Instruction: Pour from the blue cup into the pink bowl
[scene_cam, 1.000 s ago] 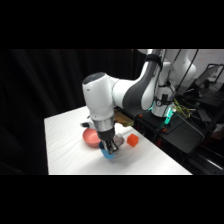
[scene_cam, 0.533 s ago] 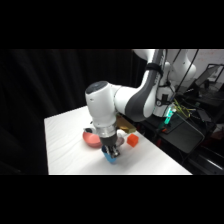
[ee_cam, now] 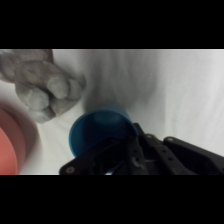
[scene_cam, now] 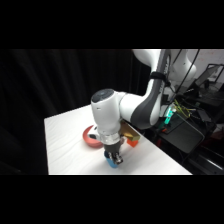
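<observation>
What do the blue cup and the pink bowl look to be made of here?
Blue cup: probably plastic, with uniform bright colour, a thin rim and smooth plain walls with a soft sheen. Pink bowl: likely plastic too, smooth and evenly pinkish-red, though the arm partly hides it.

The white arm reaches from its base at the upper right of the side view, bends at a dark-jointed elbow, and turns down over the table's near edge. Its broad white wrist housing points straight down, and the gripper (scene_cam: 114, 159) hangs beneath it, low and close to the table surface. In the wrist view the black linkage (ee_cam: 145, 157) fills the lower edge, angled across the frame; the fingertips themselves are hidden from sight.
</observation>
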Tool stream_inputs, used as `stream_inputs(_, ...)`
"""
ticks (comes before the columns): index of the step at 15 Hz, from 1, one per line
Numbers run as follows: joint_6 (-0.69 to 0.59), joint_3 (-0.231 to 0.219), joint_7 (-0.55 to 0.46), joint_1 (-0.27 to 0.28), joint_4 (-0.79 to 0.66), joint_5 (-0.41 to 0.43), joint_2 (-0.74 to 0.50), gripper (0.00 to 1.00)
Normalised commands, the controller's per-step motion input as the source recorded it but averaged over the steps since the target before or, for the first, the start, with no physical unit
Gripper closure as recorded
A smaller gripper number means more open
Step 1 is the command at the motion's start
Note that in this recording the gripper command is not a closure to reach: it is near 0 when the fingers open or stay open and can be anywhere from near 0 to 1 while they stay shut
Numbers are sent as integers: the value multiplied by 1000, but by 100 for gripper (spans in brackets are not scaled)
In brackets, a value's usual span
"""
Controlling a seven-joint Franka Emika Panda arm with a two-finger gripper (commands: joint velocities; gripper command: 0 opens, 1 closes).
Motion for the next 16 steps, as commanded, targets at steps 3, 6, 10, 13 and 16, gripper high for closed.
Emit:
stream_inputs(3,-270,28,33,-13,28,-39,-118,0)
stream_inputs(6,-322,116,-172,-134,-19,87,-232,0)
stream_inputs(10,-311,91,-168,-105,-113,68,-401,0)
stream_inputs(13,-414,92,-224,-127,-108,93,-572,0)
stream_inputs(16,-330,57,-212,-123,-151,73,-645,0)
